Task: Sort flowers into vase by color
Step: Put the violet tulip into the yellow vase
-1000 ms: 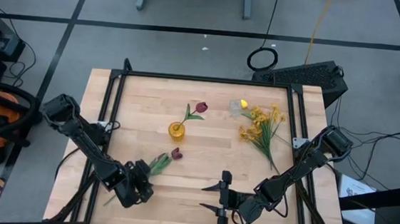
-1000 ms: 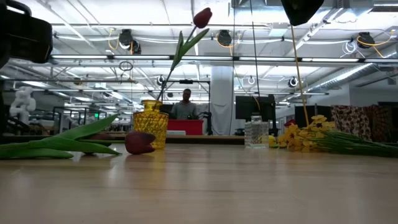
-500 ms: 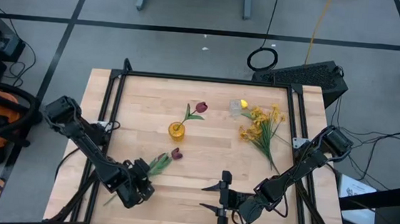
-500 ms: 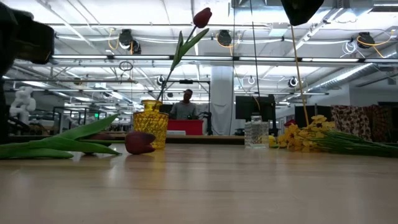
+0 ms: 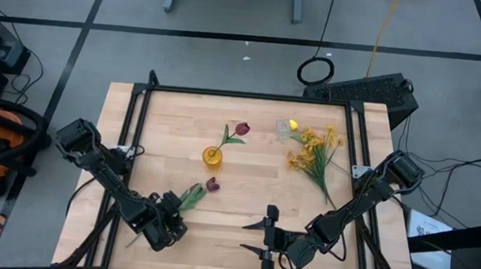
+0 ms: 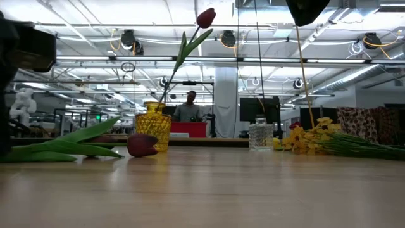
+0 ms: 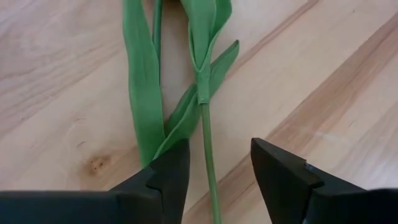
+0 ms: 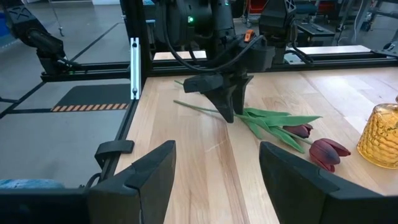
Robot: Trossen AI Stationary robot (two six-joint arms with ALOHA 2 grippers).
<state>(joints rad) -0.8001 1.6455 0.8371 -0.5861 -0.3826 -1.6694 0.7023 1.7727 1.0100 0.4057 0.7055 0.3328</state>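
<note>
1 dark red tulip stands tilted in the amber vase. In front of the vase, more dark red tulips lie flat, green stems trailing away. Right of the vase, yellow sprays lie heaped beside a clear vase holding a yellow bloom.

Wooden table bearing two vases, loose tulips, yellow sprays

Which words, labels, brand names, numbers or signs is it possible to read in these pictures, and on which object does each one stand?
None can be read.
Yellow vase, clear vase, red tulips, table: no lettering shows.
Orange-and-black striped floor strip: a marking only, no words.
Room behind the table: any signs there are too small and blurred to read.
</note>
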